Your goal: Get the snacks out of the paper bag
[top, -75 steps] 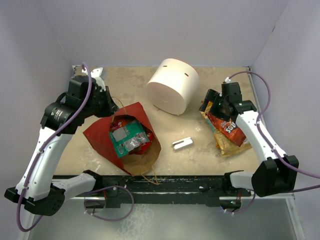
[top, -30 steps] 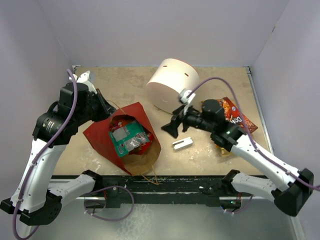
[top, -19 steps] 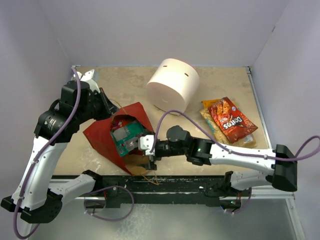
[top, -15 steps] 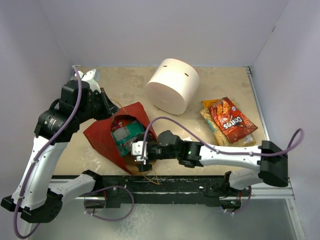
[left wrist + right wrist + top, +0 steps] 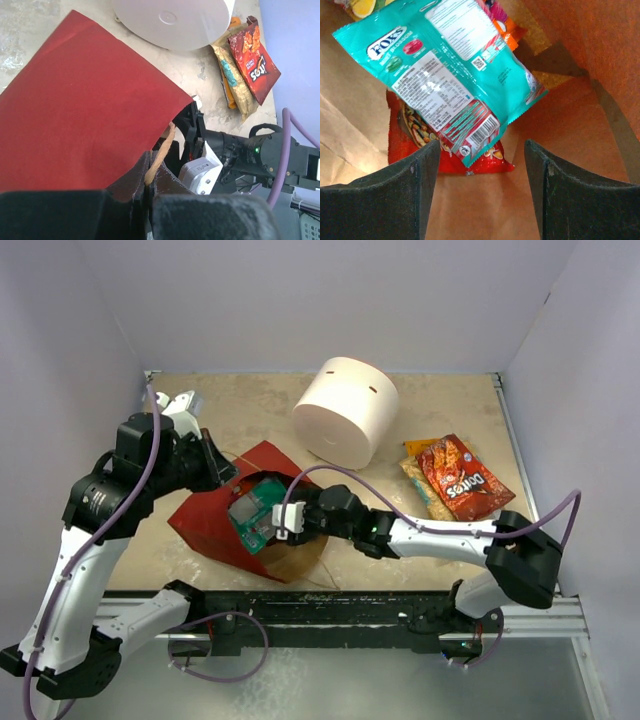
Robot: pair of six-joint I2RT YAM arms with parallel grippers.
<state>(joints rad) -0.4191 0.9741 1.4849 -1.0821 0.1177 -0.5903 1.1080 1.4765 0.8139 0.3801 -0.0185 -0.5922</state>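
left gripper [image 5: 147,200] clamped on the twine handle of the large red paper bag [image 5: 205,522], holding the mouth up. right gripper [image 5: 481,150] is inside the bag, jaws apart either side of the teal crinkly snack packet [image 5: 455,75], with a red packet [image 5: 400,145] under it. Risk: the pinch catches only the teal corner and slips, or grabs bag paper too. red chip packet [image 5: 462,482] and yellow packet [image 5: 235,87] are already out, far right.

Right gripper [image 5: 270,525] left the removed snacks [image 5: 462,480] at the table's right edge, crossed the table and entered the mouth of the paper bag [image 5: 205,515], jaws apart before 1 teal packet [image 5: 455,75]. Left gripper [image 5: 222,472] held up the bag's upper side. The mouth drew back slightly from the table's near edge.
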